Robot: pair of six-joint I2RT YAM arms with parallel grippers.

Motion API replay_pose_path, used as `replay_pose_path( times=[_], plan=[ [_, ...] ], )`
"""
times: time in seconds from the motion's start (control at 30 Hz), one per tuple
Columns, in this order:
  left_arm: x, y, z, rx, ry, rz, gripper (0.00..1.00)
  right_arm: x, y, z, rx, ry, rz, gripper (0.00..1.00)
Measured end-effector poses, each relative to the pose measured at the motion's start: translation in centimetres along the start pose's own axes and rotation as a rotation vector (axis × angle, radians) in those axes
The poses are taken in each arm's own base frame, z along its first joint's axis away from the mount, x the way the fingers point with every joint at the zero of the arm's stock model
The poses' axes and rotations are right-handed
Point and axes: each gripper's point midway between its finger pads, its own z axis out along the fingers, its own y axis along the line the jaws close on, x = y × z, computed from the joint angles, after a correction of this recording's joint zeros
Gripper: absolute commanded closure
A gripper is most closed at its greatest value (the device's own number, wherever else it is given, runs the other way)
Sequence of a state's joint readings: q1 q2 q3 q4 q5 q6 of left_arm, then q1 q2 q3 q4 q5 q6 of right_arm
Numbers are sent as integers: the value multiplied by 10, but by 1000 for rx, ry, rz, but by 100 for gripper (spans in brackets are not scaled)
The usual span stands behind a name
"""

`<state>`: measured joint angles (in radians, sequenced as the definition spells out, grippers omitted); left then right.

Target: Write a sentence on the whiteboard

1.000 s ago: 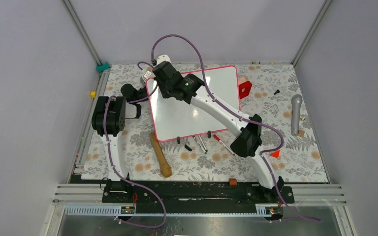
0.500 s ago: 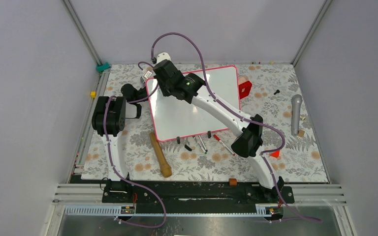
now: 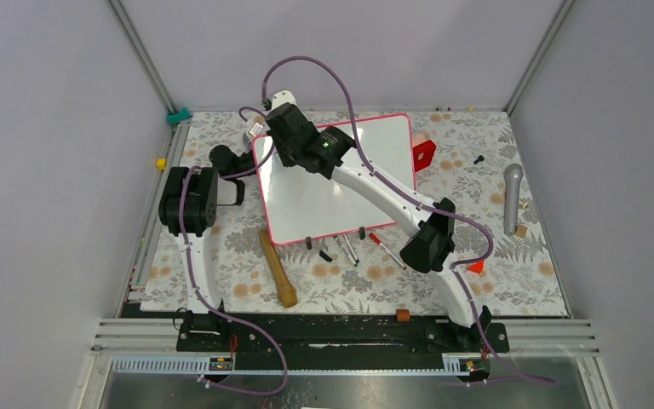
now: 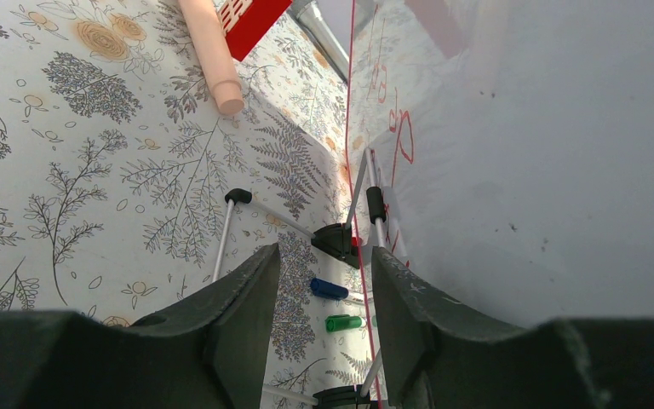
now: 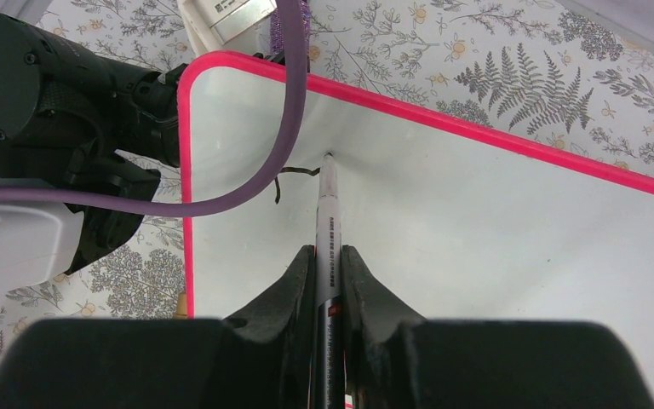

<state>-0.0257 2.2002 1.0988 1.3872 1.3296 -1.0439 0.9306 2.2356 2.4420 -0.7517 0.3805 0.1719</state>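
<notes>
Whiteboard [image 3: 306,204], sentence [image 5: 300,171] one stroke half behind cable [image 5: 294,85], right hand [image 5: 326,251] clamping marker [image 5: 327,204], left hand [image 4: 325,256] grip unclear.

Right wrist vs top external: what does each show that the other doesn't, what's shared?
Only right wrist: the right gripper shut on a marker, its tip at the whiteboard beside a few black strokes. Only top external: a microphone, loose pens below the board. Both: the pink-framed whiteboard, a wooden stick and the left arm at its left edge.
</notes>
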Motion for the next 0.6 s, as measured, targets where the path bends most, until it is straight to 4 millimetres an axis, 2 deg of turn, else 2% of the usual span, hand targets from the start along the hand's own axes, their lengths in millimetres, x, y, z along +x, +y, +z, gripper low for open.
replay_pose_path(
  times=[0.17,0.6],
  plan=[
    [0,0,0,0,0,0,55,2,0,1,0,6,4,100],
    [0,0,0,-1,-1,0,55,30,-1,-2,-10,81,-2,100]
  ],
)
